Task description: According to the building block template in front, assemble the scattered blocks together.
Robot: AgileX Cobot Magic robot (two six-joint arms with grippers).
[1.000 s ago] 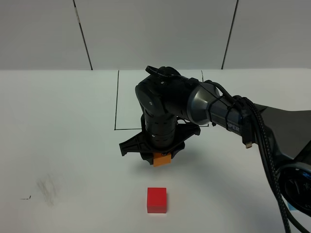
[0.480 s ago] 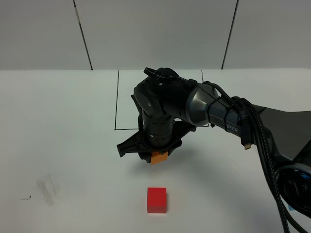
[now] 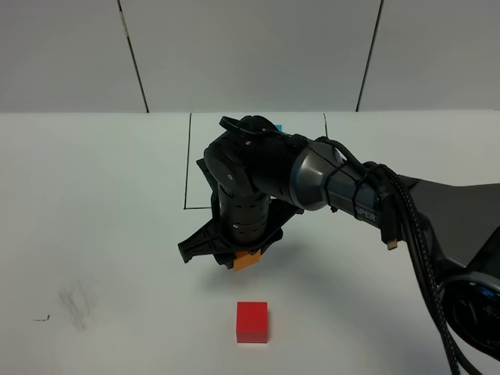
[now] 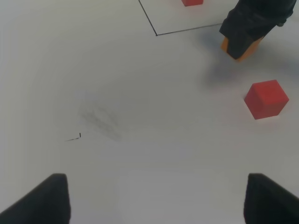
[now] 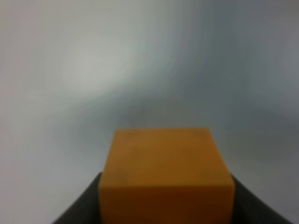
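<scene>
Right gripper pinches the orange cube on opposite flat faces, aloft just beyond the red cube, light, rigid, probably slick, while the left gripper hangs spread wide.

High view: bright, even, diffuse light on the white bench, no glare; soft faint shadows lie under the right arm & close round the red cube, so light comes from above. Left wrist view: fairly sharp mid-frame, a bit dimmer twd the corners, w/ the two dark left fingers blurred at the frame edge. Right wrist view: very soft, orange cube out of focus up close, bench behind it a grey blur w/ one pale bright patch.
</scene>
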